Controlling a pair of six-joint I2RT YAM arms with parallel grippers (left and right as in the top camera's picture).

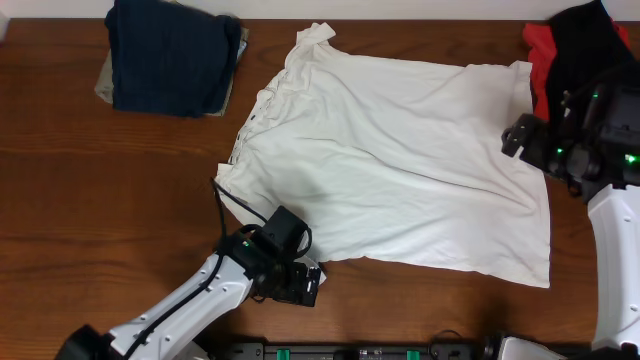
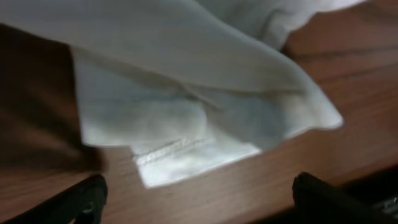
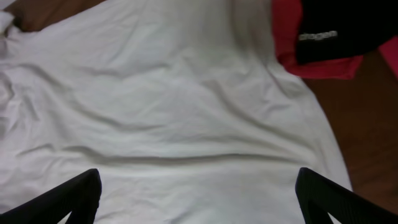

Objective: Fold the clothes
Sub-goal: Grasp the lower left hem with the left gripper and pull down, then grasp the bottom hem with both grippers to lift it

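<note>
At seven o'clock of the T-shirt [image 1: 400, 170], my open left gripper [image 1: 298, 284] should take the sleeve hem [image 2: 180, 155] fully, both layers.

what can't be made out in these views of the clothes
overhead: tan garment is mostly buried under the navy garment
overhead: red garment and black garment are cut by the top edge and partly covered by the right arm
left wrist: white T-shirt is blurred and cut off by the frame edges
</note>
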